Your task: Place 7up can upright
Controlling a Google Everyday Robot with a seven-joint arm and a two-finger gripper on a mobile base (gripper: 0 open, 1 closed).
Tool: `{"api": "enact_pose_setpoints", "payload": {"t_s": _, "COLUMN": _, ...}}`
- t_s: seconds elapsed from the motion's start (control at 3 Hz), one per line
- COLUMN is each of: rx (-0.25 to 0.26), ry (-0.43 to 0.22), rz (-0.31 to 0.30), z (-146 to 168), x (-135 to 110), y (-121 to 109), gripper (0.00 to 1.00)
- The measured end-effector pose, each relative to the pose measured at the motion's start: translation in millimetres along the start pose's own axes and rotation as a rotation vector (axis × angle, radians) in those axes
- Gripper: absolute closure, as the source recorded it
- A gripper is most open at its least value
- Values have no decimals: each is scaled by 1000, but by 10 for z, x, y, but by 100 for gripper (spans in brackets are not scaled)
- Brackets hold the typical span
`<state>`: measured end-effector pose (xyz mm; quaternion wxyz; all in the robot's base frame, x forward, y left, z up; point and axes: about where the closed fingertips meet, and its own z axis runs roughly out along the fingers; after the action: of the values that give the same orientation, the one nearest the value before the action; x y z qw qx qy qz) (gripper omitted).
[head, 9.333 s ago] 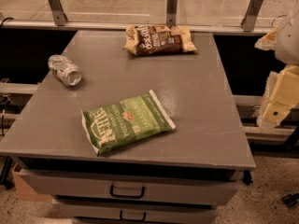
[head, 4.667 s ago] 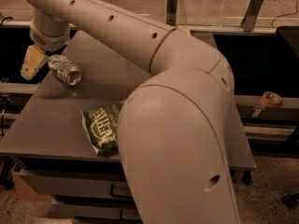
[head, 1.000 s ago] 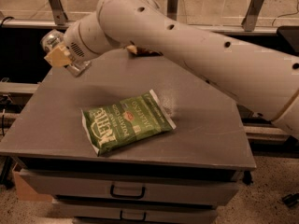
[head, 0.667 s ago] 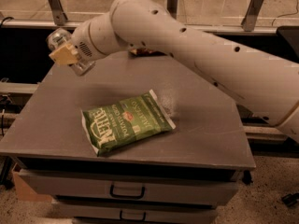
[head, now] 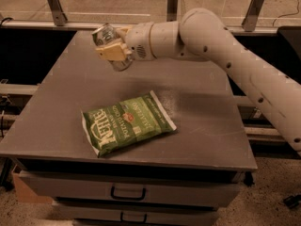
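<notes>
- The robot's white arm is reaching in from the right side, over the back part of the grey counter.
- The claw is hanging in the air above the back left part of the counter.
- The claw is pinching the can around its middle, with a tan finger pressing on the side facing the camera.
- The can is up in the air and is not touching the counter.
- The can is leaning over, with one shiny end pointing up and to the left and the other end pointing down and to the right.
- A green chip bag is lying flat near the front of the counter, well apart from the can and the claw.
- Two drawers are sitting under the counter, and the top drawer is showing a dark handle.
</notes>
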<state>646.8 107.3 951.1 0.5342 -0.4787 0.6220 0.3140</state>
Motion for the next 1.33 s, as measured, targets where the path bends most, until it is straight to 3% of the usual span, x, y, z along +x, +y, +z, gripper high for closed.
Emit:
{"api": "enact_pose_setpoints", "payload": {"t_s": 0.33, "rx": 35, "ry": -23, "rz": -116, "z": -405, "x": 146, "y": -168, "gripper": 100}}
{"api": "enact_pose_setpoints", "payload": {"t_s": 0.67, "rx": 38, "ry": -23, "rz": -156, "z": -426, "x": 154, "y": -171, "gripper": 100}}
{"api": "enact_pose_setpoints", "payload": {"t_s": 1.0, "rx": 24, "ry": -27, "rz": -129, "z": -544, "x": 257, "y": -237, "gripper": 100}}
{"api": "enact_pose_setpoints", "payload": {"t_s": 1.33, "rx": 28, "ry": -1, "rz": -145, "z": -926, "x": 395, "y": -427, "gripper": 100}}
